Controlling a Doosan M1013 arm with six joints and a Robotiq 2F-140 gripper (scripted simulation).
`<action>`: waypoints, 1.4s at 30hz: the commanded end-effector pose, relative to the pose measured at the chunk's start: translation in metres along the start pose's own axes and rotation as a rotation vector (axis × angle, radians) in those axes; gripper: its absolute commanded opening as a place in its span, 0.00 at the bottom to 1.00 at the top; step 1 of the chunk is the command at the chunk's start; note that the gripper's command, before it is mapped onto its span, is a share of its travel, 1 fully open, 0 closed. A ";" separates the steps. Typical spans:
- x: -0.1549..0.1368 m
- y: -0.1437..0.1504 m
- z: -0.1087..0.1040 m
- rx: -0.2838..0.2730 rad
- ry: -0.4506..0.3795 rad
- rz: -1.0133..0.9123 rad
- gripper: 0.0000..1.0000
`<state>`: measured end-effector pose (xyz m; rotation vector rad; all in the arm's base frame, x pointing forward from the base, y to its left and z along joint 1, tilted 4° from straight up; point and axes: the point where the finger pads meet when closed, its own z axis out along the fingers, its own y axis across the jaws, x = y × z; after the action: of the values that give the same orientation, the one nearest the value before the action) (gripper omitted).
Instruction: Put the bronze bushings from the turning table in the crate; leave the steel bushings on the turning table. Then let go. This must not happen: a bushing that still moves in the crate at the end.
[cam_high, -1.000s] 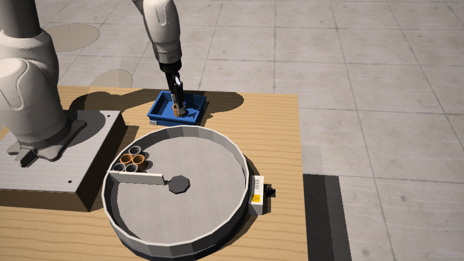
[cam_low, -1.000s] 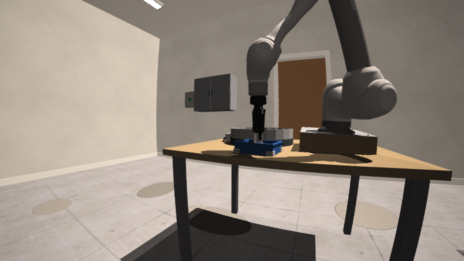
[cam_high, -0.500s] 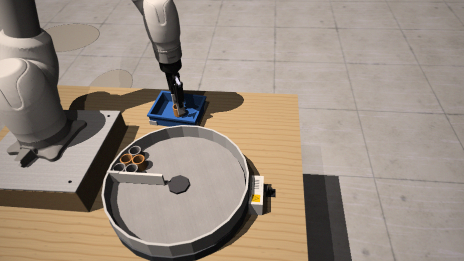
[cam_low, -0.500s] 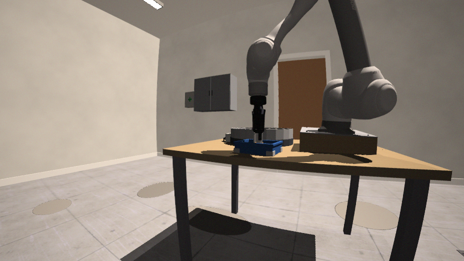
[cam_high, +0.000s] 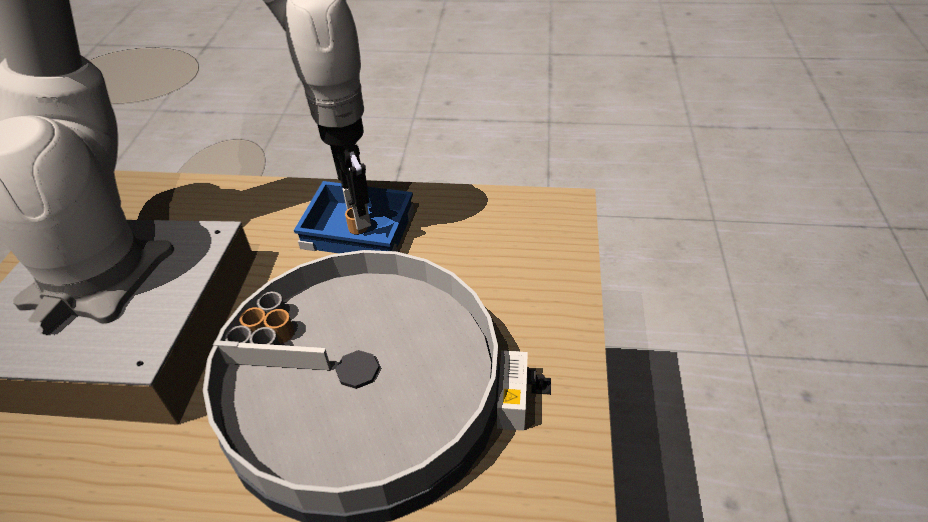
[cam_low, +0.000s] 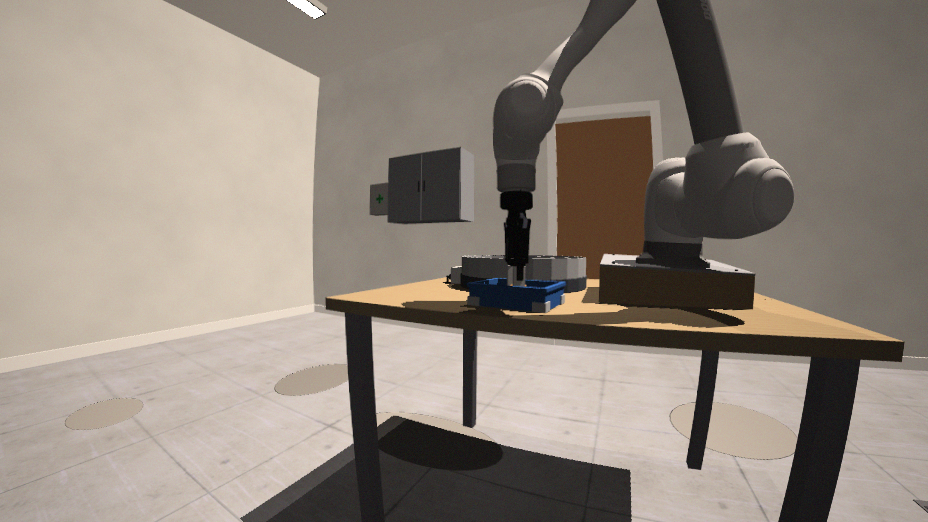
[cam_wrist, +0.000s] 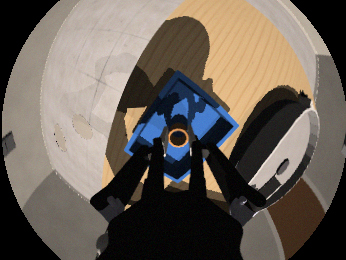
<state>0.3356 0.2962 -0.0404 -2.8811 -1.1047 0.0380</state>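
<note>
In the top view, two open-ended orange-brown bronze bushings (cam_high: 241, 323) (cam_high: 279, 329) are waiting at left, among grey steel ones (cam_high: 260, 298); right of them, at upper centre, the black two-finger gripper (cam_high: 358, 217) (cam_low: 517, 280) (cam_wrist: 178, 131) is clamping a third bronze bushing (cam_high: 351, 222) (cam_wrist: 170, 141), which is standing upright between its fingers, inside the blue rectangular crate (cam_high: 311, 228) (cam_low: 519, 299) (cam_wrist: 227, 128); the coming release is probably needing a straight-down set.

Tool (cam_high: 358, 223) (cam_low: 517, 280) (cam_wrist: 178, 131) pointing down below the bent arm (cam_high: 327, 61) (cam_low: 526, 120), fingers partly closed, apparently level at the tips.
</note>
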 end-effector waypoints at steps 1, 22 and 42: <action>0.000 0.000 0.000 0.000 0.000 0.000 0.00; 0.000 0.000 0.000 0.000 0.000 0.000 0.28; 0.000 0.000 0.000 0.000 0.000 0.000 0.28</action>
<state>0.3356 0.2962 -0.0404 -2.8811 -1.1047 0.0380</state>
